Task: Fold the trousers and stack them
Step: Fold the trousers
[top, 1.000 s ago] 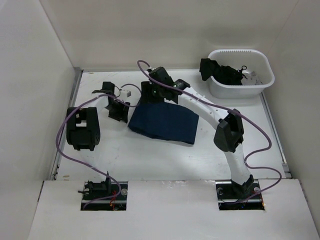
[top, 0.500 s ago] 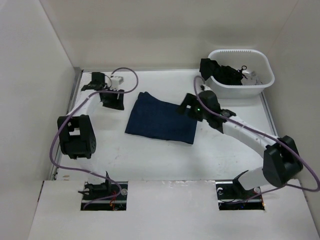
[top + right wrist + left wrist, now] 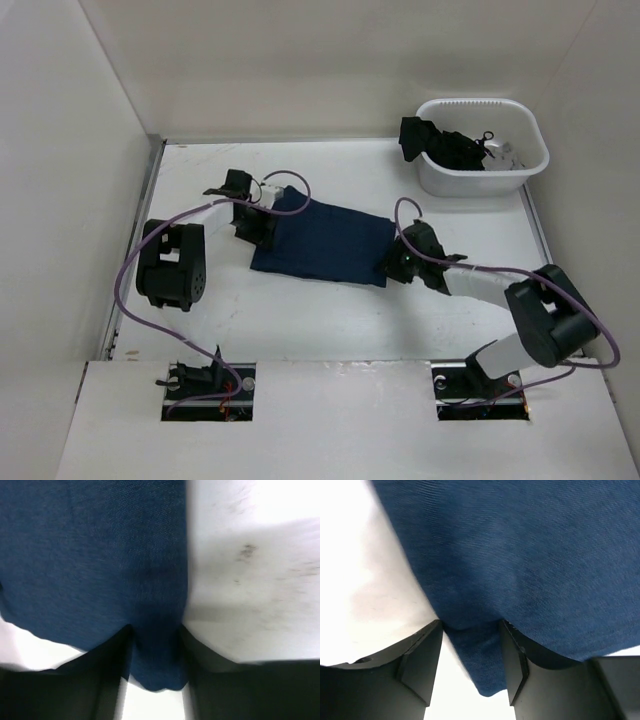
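At either end of the folded trousers [image 3: 325,245], the left jaws are part open around the denim and the right jaws, just swung in, now close on it, probably readying a lift.

Folded navy trousers [image 3: 325,243] flat on table [image 3: 300,310]; left pincer [image 3: 262,222] at left edge, right pincer [image 3: 395,262] at right edge.

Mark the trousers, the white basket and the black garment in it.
trousers [image 3: 325,245], top view, middle of the folded denim.
white basket [image 3: 478,103], top view, far rim.
black garment [image 3: 443,148], top view, bunched part inside the basket.
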Robot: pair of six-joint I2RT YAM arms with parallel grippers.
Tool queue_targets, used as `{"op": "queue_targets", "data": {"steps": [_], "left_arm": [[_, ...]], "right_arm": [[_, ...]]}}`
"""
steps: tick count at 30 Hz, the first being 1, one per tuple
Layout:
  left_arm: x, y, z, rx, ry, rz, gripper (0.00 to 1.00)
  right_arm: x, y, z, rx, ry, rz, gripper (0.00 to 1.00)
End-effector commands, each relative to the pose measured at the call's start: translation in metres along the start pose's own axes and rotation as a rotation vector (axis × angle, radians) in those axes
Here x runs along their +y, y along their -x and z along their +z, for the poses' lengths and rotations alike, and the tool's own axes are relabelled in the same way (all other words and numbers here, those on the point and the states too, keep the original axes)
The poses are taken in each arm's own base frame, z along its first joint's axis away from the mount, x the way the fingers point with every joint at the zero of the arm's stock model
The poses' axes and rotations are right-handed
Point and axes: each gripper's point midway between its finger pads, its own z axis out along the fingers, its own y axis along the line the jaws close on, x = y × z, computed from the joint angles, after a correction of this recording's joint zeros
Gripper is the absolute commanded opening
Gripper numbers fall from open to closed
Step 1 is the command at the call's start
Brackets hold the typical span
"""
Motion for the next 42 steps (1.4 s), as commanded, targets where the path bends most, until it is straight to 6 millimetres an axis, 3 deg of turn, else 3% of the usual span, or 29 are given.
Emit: {"op": "queue_targets", "data": {"steps": [1, 3, 4, 9, 10, 12, 13, 14, 16, 19, 23, 28, 31, 36, 39, 42], "left_arm": [[-0.028, -0.025, -0.004, 0.055, -0.066, 0.026, 0.47], [-0.039, -0.03, -0.01, 0.06, -0.091, 0.037, 0.47], [-0.043, -0.031, -0.014, 0.055, -0.097, 0.044, 0.47], [-0.051, -0.032, -0.03, 0.015, -0.093, 0.055, 0.48], [-0.051, -0.033, -0.033, 0.013, -0.092, 0.048, 0.48], [-0.053, -0.039, -0.038, 0.012, -0.088, 0.06, 0.47], [-0.049, -0.043, -0.041, 0.004, -0.072, 0.066, 0.47], [-0.048, -0.045, -0.043, -0.001, -0.065, 0.072, 0.47], [-0.036, -0.052, -0.049, -0.011, -0.034, 0.032, 0.47], [-0.028, -0.055, -0.061, -0.048, -0.026, -0.1, 0.46], [-0.012, -0.033, -0.085, -0.198, -0.007, -0.239, 0.45], [0.013, 0.02, -0.129, -0.44, 0.09, -0.299, 0.44], [0.051, 0.043, -0.167, -0.579, 0.229, -0.321, 0.46], [0.139, 0.046, -0.234, -0.754, 0.51, -0.472, 0.49], [0.164, 0.046, -0.257, -0.797, 0.556, -0.529, 0.5], [0.172, 0.047, -0.266, -0.817, 0.573, -0.536, 0.5]], "right_arm": [[0.033, -0.001, 0.006, 0.035, 0.181, 0.057, 0.27], [0.026, 0.008, 0.003, 0.018, 0.178, 0.087, 0.09], [0.019, 0.013, 0.0, 0.003, 0.169, 0.104, 0.05], [-0.03, 0.039, -0.015, -0.044, 0.082, 0.12, 0.05], [-0.034, 0.045, -0.016, -0.055, 0.074, 0.098, 0.11], [-0.031, 0.053, -0.016, -0.061, 0.088, 0.048, 0.43], [-0.028, 0.057, -0.016, -0.07, 0.091, 0.03, 0.64], [-0.026, 0.062, -0.017, -0.087, 0.09, 0.023, 1.0], [-0.016, 0.069, -0.025, -0.126, 0.101, 0.007, 1.0], [0.004, 0.081, -0.053, -0.211, 0.123, -0.018, 1.0], [0.014, 0.087, -0.1, -0.29, 0.106, -0.053, 1.0], [-0.006, 0.064, -0.146, -0.249, 0.008, -0.113, 1.0], [-0.027, 0.056, -0.168, -0.214, -0.094, -0.13, 1.0], [-0.068, 0.077, -0.21, -0.306, -0.327, -0.133, 1.0], [-0.079, 0.083, -0.227, -0.364, -0.378, -0.123, 1.0], [-0.082, 0.082, -0.23, -0.381, -0.36, -0.113, 1.0]]}}
